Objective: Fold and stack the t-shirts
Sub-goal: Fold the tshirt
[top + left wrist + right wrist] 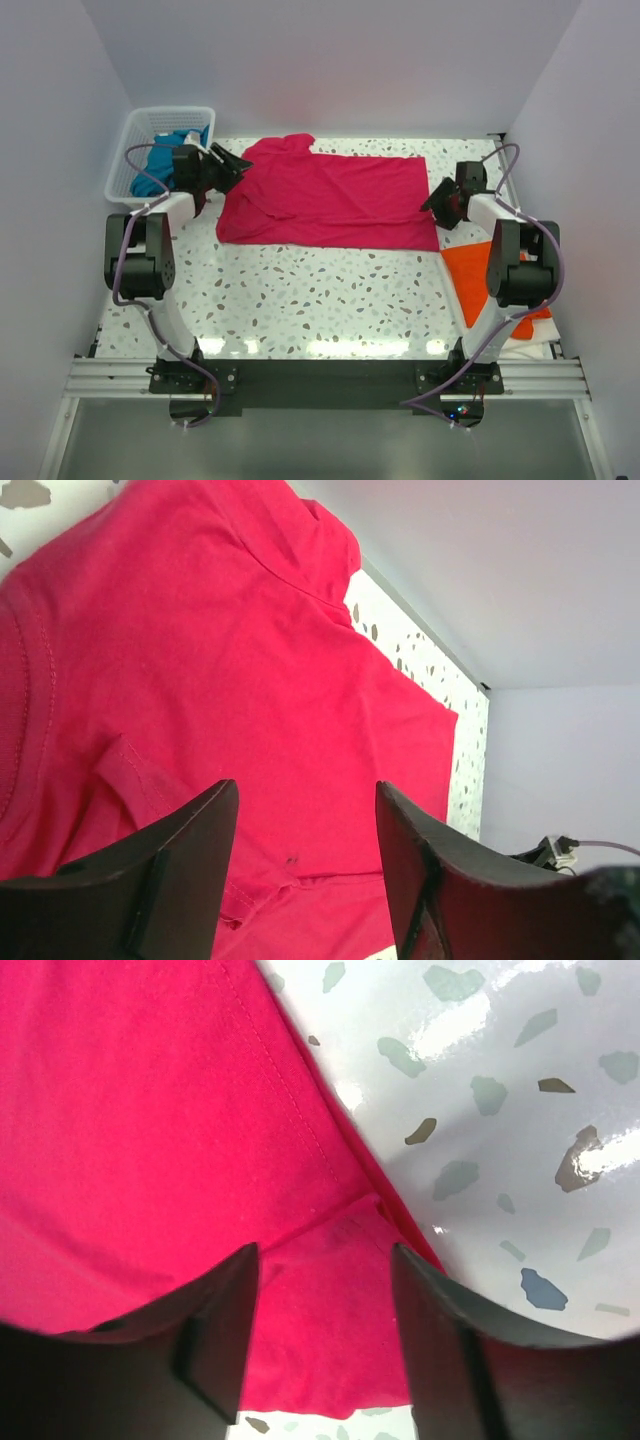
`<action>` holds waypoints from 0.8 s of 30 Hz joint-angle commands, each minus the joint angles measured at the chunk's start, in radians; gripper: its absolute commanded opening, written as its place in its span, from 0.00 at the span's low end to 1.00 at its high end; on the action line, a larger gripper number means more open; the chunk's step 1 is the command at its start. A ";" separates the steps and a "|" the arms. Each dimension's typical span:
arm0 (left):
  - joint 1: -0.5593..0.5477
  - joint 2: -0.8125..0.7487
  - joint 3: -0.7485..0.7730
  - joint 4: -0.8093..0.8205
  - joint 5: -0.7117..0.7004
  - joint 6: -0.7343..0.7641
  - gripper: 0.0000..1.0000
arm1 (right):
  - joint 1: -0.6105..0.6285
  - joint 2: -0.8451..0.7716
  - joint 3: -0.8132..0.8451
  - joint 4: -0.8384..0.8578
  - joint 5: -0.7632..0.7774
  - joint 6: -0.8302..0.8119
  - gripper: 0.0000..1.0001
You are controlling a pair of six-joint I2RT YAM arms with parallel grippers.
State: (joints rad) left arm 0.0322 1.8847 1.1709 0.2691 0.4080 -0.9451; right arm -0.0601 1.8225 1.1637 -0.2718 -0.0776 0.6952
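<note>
A white table (pixel 330 290) speckled with grey and brown chips is enclosed at the back and both sides by plain pale walls (pixel 340 60). Bright light is reflected in glossy patches near its front edge, where a metal rail (pixel 110 380) is mounted

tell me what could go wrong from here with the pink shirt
1. The left hand and right hand are both open over the ends of the crimson-pink shirt. Its left end looks bunched, so a grasp may catch only one layer and skew the fold.
2. The orange shirt lies beneath the right arm; a low sweep could drag it.
</note>
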 commanded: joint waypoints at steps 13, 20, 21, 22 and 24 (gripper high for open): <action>-0.121 -0.631 -0.503 -0.266 -0.575 0.008 0.52 | 0.043 -0.359 -0.217 -0.041 0.113 -0.071 0.60; -0.140 -0.602 -0.632 -0.173 -0.534 0.006 0.53 | 0.052 -0.352 -0.294 -0.021 0.117 -0.060 0.56; -0.141 -0.599 -0.642 -0.159 -0.522 0.006 0.56 | 0.052 -0.341 -0.295 -0.020 0.114 -0.056 0.56; -0.141 -0.595 -0.649 -0.148 -0.518 0.006 0.61 | 0.052 -0.332 -0.297 -0.017 0.113 -0.051 0.56; -0.141 -0.576 -0.665 -0.111 -0.503 0.011 0.64 | 0.051 -0.304 -0.305 -0.006 0.108 -0.046 0.55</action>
State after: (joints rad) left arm -0.1017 1.2980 0.5167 0.0509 -0.0929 -0.9344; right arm -0.0113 1.4933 0.8654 -0.3092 0.0101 0.6445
